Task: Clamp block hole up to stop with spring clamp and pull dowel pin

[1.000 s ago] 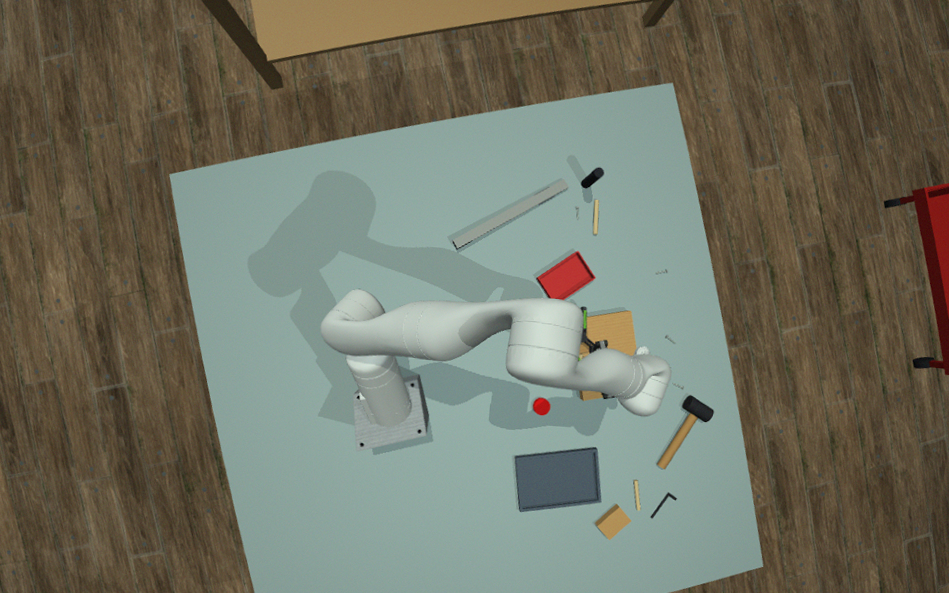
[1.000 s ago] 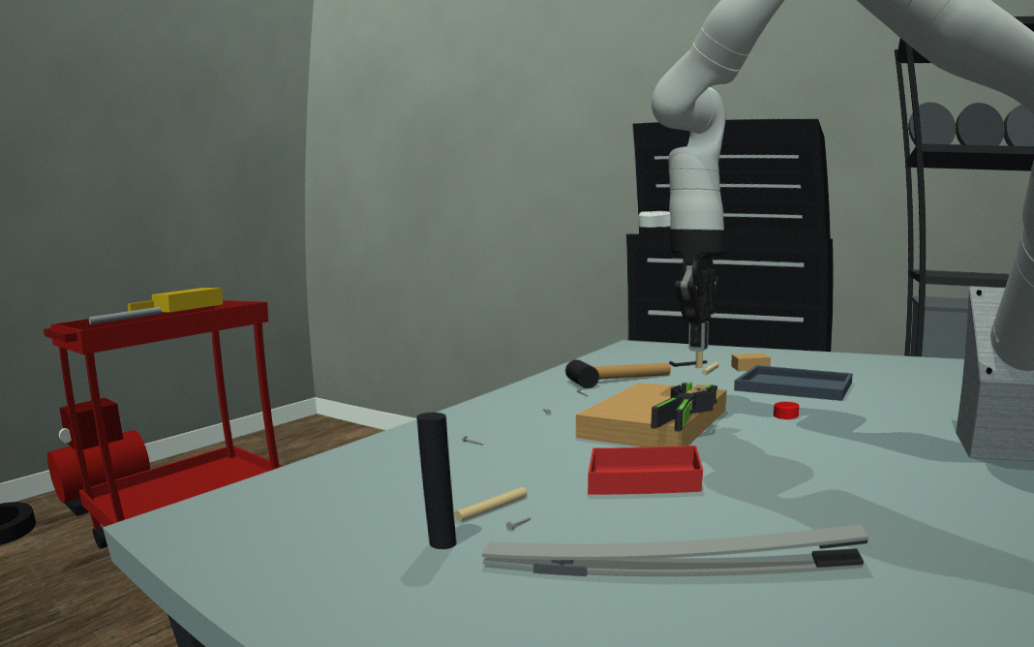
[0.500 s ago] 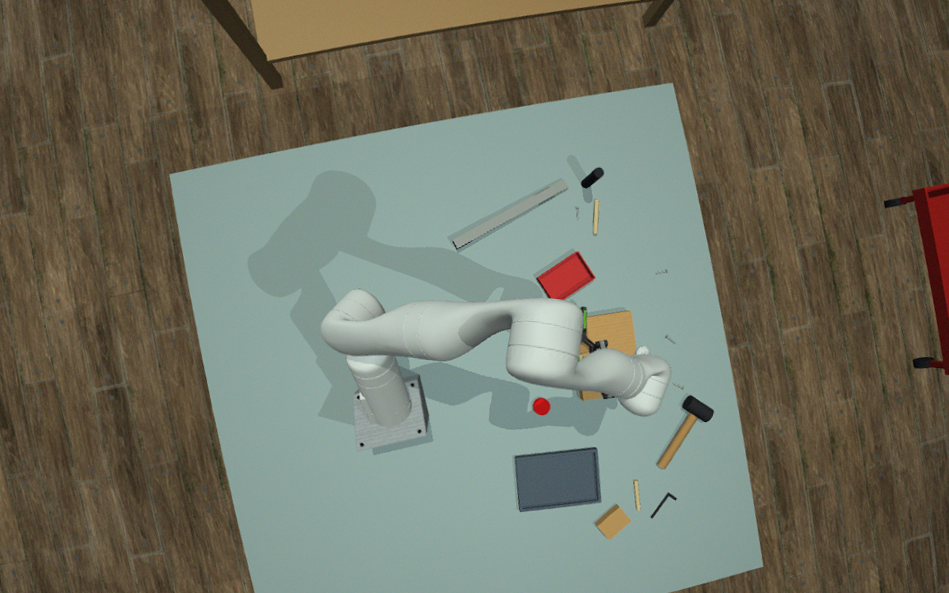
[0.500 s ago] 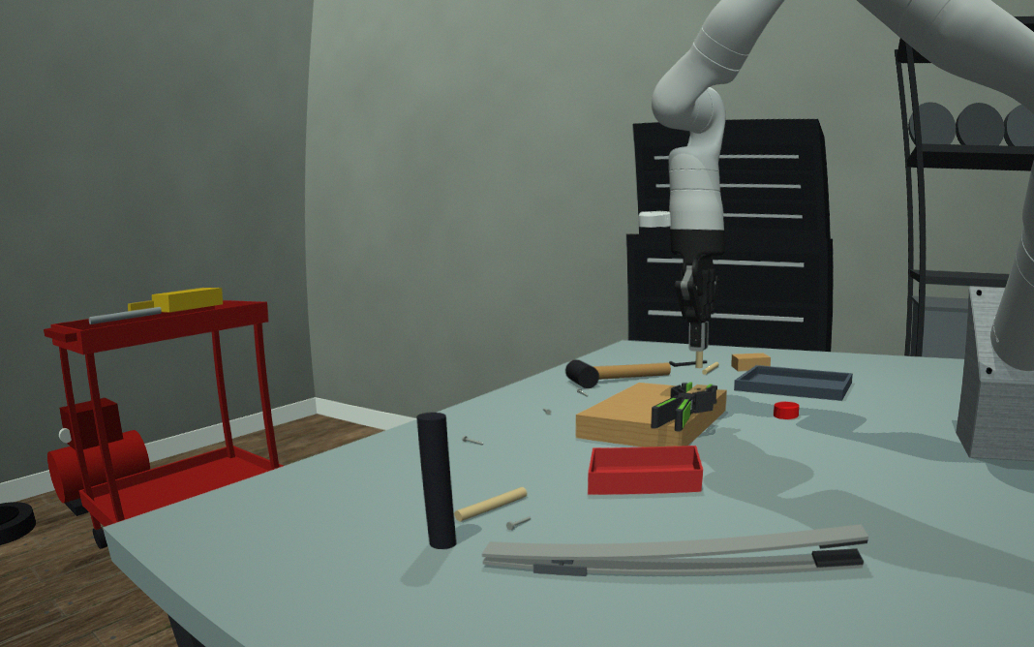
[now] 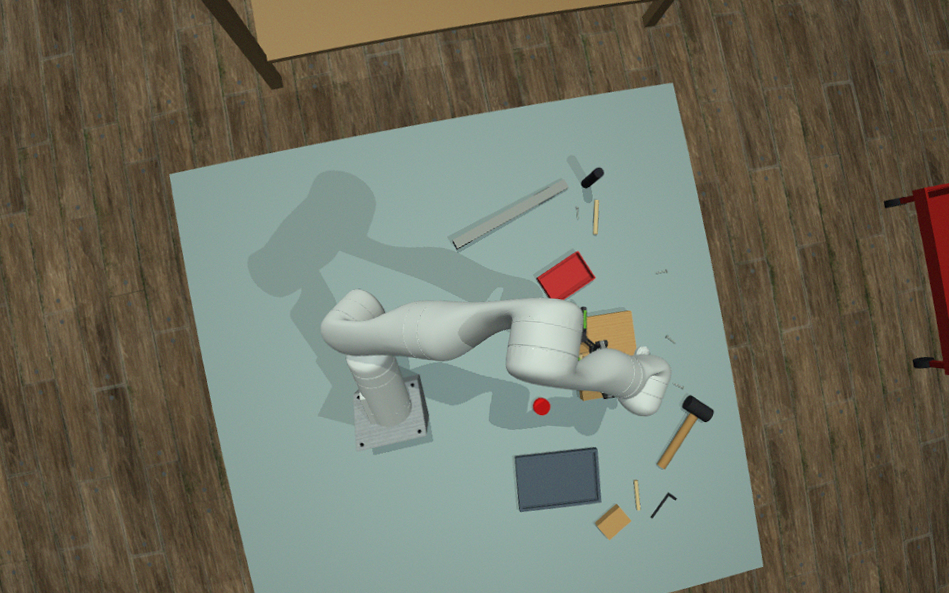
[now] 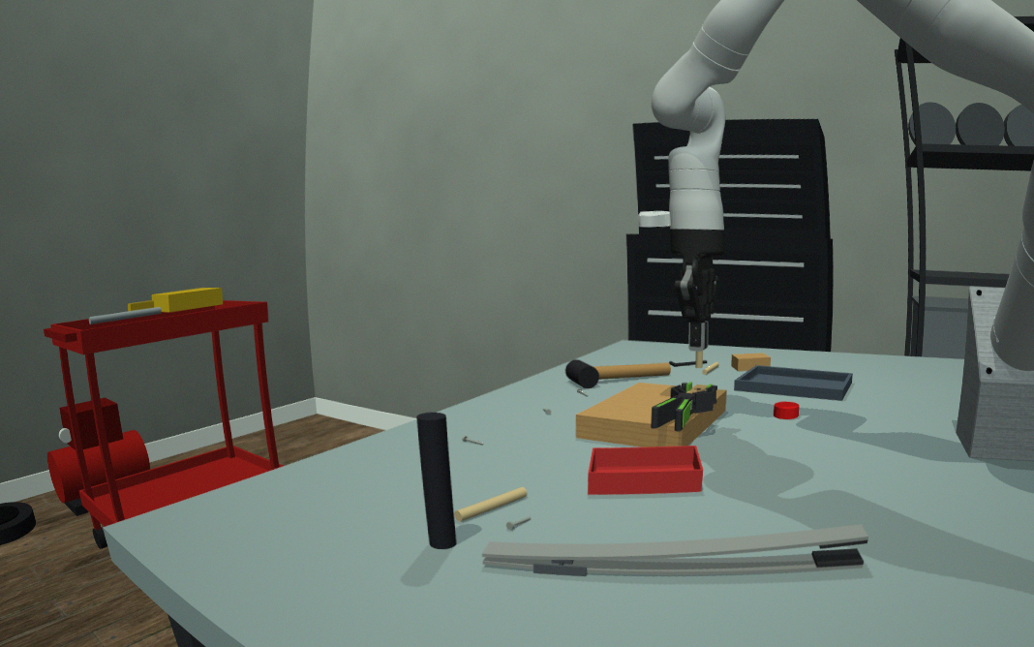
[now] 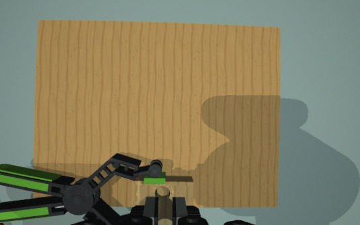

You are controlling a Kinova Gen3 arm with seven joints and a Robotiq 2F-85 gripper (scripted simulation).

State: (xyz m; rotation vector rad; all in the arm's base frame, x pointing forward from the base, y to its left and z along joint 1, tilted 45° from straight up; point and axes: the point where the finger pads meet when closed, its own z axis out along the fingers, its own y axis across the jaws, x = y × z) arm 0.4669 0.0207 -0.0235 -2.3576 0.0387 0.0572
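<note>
From above, the arm (image 5: 551,343) covered the block and pin; I couldn't check either there. Board (image 5: 619,328) (image 6: 621,408) (image 7: 135,84) showed in part, clamp (image 5: 594,344) (image 6: 684,406) (image 7: 78,199) partly under the arm. Dark tray (image 5: 556,480) (image 6: 793,384) sat nearby and looked like a decent walled spot for the pin. Bare table risked a roll: it's a round stick, and one nudge would do it. From the side, gripper (image 6: 697,337) (image 7: 165,214) pointed down, jaws closed on the pin (image 6: 698,359) (image 7: 164,210), which hung upright over the small block (image 6: 699,389) (image 7: 185,190). Its lower end looked free of the wood, so I judged the pull done, put-down left. Main worry: only a short grip on a thin round stick; a bump could tilt it or drop it. Going low toward the tray could also catch the clamp and skew the block. Mallet (image 6: 628,372) (image 5: 678,441) lay beyond, a snag if the path swung wide. From the wrist, the block was on the board, hole (image 7: 162,192) up, clamp tip against it. Couldn't tell whether the block sat flush on the stop; a gap would let it twist if hit. Straight up first, then sideways, seemed the safer order.
</note>
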